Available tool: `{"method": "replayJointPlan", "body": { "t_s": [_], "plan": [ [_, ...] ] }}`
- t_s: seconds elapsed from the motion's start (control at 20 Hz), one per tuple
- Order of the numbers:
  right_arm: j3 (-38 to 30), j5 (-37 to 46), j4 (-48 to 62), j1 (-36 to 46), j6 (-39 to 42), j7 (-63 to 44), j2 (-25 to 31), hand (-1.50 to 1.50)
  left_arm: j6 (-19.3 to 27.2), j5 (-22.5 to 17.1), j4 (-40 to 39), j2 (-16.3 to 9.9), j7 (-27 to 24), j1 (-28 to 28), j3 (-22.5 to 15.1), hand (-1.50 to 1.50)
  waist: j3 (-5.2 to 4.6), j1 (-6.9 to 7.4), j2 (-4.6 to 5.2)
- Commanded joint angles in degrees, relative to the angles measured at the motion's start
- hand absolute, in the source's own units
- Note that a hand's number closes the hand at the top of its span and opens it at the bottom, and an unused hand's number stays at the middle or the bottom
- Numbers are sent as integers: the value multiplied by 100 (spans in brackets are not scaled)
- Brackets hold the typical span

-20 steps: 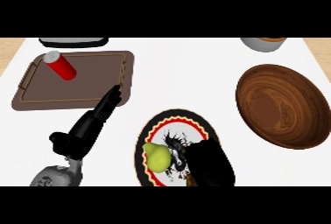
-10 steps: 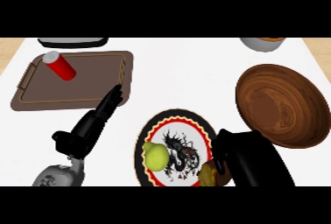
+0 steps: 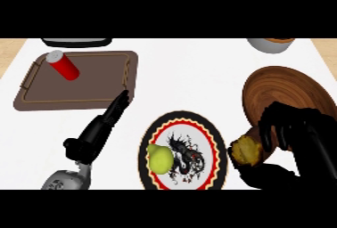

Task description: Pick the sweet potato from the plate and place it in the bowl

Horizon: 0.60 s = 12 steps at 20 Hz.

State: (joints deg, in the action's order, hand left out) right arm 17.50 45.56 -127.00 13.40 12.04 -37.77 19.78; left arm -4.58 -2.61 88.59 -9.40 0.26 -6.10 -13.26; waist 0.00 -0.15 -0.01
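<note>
The right hand (image 3: 289,133) is grasping the sweet potato (image 3: 245,150), holding it just off the plate (image 3: 214,138) rim — the bowl (image 3: 289,84) is lying directly beyond, up and slightly right. The left hand (image 3: 99,131) is resting with fingers straight on the surface, well apart.

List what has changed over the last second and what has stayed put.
The right hand, curled round the sweet potato, has carried it off the plate rightward to the near edge of the bowl. The left hand, the green fruit on the plate, the tray and the red can are unchanged.
</note>
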Motion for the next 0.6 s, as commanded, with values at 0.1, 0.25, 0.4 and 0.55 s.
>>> {"method": "replayJointPlan", "body": {
  "t_s": [0.1,0.25,0.4,0.55],
  "plan": [
    [-760,356,1003,-147,-464,1019,362,150,-240,-207,129,-118,369,-157,284,0,4,28,8],
    [-1325,448,1567,215,-625,1412,712,150,-138,-142,210,56,429,-221,177,0,4,32,11],
    [-1712,459,2687,852,-1112,1944,687,150,-45,92,331,155,393,-121,-12,0,4,89,24],
    [-1719,553,3179,650,-1154,2377,720,150,-97,174,233,168,308,-9,36,0,1,49,10]
  ]
}}
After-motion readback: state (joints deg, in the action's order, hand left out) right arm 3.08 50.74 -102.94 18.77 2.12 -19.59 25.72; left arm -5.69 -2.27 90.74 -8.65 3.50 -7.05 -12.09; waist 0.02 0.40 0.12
